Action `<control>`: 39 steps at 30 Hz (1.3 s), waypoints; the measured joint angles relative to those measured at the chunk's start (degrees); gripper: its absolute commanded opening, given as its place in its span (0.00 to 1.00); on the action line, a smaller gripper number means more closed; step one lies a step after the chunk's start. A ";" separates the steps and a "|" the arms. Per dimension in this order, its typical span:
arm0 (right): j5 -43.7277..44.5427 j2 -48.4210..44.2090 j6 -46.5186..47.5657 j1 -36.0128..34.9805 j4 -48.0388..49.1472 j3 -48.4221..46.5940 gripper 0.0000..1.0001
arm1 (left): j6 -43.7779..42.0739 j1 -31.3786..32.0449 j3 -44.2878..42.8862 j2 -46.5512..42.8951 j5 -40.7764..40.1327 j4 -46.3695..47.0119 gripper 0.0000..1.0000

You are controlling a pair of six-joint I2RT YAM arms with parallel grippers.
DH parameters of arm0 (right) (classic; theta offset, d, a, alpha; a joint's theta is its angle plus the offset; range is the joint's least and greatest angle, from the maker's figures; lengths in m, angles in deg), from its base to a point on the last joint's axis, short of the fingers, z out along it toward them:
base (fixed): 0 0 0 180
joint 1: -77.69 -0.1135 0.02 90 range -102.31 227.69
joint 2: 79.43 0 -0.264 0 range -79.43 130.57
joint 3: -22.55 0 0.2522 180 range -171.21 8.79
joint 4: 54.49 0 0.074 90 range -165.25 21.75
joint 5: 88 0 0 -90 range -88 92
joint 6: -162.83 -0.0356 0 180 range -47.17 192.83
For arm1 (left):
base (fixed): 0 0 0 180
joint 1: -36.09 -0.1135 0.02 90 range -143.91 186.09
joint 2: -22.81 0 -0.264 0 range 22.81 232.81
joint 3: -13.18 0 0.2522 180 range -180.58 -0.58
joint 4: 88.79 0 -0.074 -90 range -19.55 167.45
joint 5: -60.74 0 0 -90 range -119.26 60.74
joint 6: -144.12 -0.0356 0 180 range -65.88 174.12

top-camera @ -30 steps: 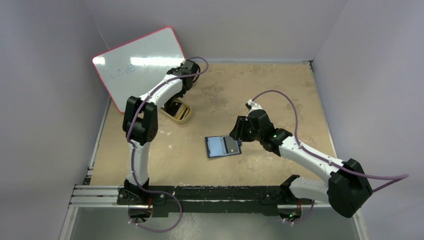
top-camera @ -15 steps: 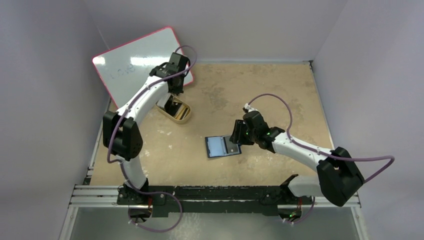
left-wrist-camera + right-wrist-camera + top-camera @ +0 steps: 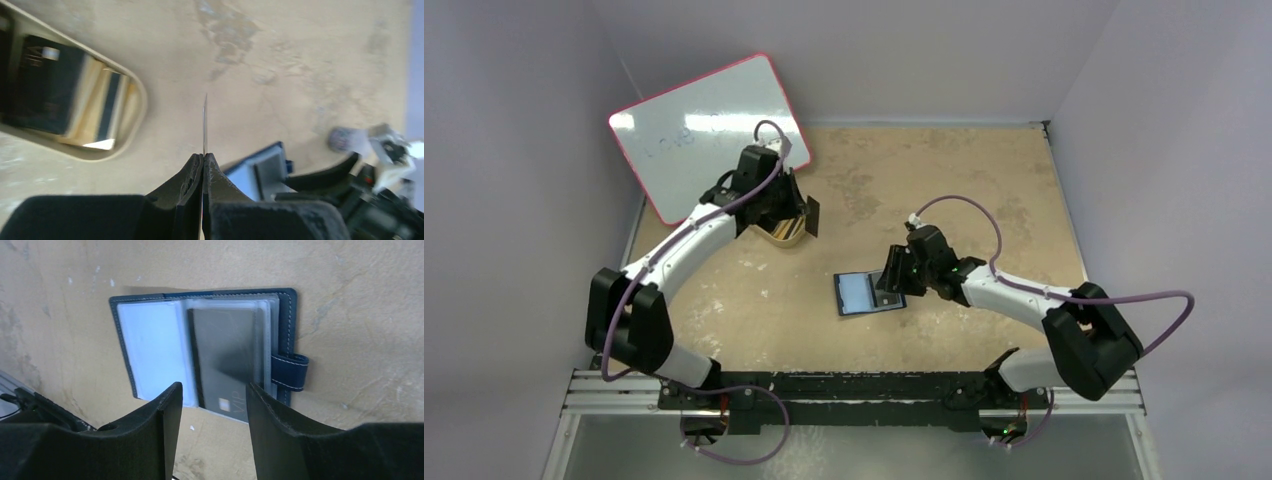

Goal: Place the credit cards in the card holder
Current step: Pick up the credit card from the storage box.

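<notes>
The navy card holder point(image 3: 860, 293) lies open on the table, with light blue inner pockets point(image 3: 150, 352) and a snap tab point(image 3: 291, 371). A dark credit card marked VIP point(image 3: 225, 357) sits in its right pocket, and its near end sticks out. My right gripper point(image 3: 212, 390) is open just above that end, at the holder's right side point(image 3: 892, 282). My left gripper point(image 3: 203, 156) is shut on another credit card point(image 3: 204, 122), seen edge-on and held upright in the air right of the gold tin point(image 3: 812, 212). The holder also shows in the left wrist view point(image 3: 260, 170).
The gold oval tin point(image 3: 779, 232) lies at the back left, with dark cards inside point(image 3: 45, 95). A white board with a pink rim point(image 3: 699, 130) leans against the left wall. The black rail point(image 3: 854, 385) runs along the near edge.
My left arm has lifted a card out of the tin and swung it right, toward the holder. My right gripper has moved lower over the holder's right half.
</notes>
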 measured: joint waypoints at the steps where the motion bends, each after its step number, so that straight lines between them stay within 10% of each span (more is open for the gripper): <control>1: -0.66 0.04 -0.15 0.00 0.50 0.00 0.52 | 1.60 -0.07 1.86 -0.87 1.95 2.32 0.00; 19: -2.40 -14.60 0.94 -0.15 1.66 -6.91 0.49 | 45.00 -0.74 40.52 -18.47 21.99 54.80 0.00; 39: -14.23 -16.20 -10.29 -0.15 17.99 -7.43 0.22 | 56.02 7.10 48.26 -22.80 24.33 78.62 0.00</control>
